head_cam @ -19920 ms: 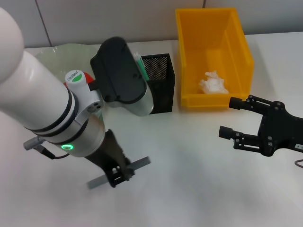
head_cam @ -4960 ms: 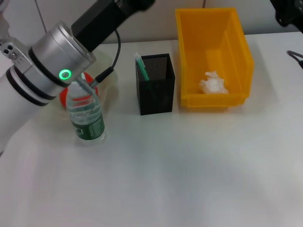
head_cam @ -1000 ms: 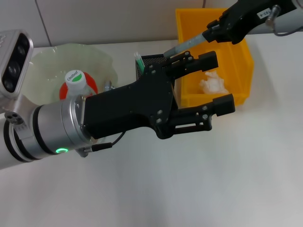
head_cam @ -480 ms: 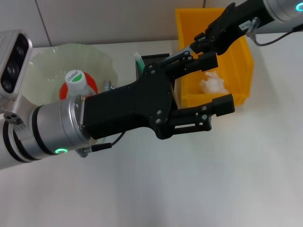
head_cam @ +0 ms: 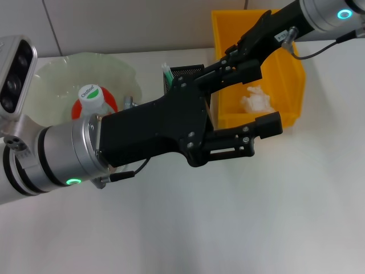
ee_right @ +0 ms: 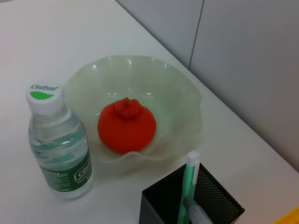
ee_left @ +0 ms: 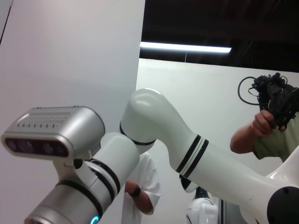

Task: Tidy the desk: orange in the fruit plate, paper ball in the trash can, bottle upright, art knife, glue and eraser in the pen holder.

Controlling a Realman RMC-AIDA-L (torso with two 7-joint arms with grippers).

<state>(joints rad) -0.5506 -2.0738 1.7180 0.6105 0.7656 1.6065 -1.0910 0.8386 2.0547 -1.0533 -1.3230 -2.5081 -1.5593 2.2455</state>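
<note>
Reaching in over the pen holder [head_cam: 189, 73], the right gripper [head_cam: 227, 59] is up by the holder's far rim, and from the head view its fingers are tangled in dark shapes, but they are nearly closed, most likely clamped on the art knife. Down in the right wrist view a grey tip, likely the art knife [ee_right: 195, 213], is held over the mesh holder right beside the green glue stick [ee_right: 188, 186]. Only the glue stands nearly upright, long axis running top to bottom, its white cap pointing up out of the opening.

Closer to the camera hangs the left gripper [head_cam: 258, 96], fingers spread wide and holding nothing, parked above the surface [head_cam: 239, 222] and blocking most of the holder.

Moving outward, the score looks good. The orange [ee_right: 126, 125] rests in the fruit plate [ee_right: 180, 93]. The bottle [ee_right: 58, 140] stands upright just beside the plate, cap up. The paper ball [head_cam: 255, 101] lies on the floor of the yellow trash can [head_cam: 288, 51].

By my judgement, four jobs are finished and the knife is going in now. The eraser is nowhere visible; it may be hidden in the holder or behind the left arm.
</note>
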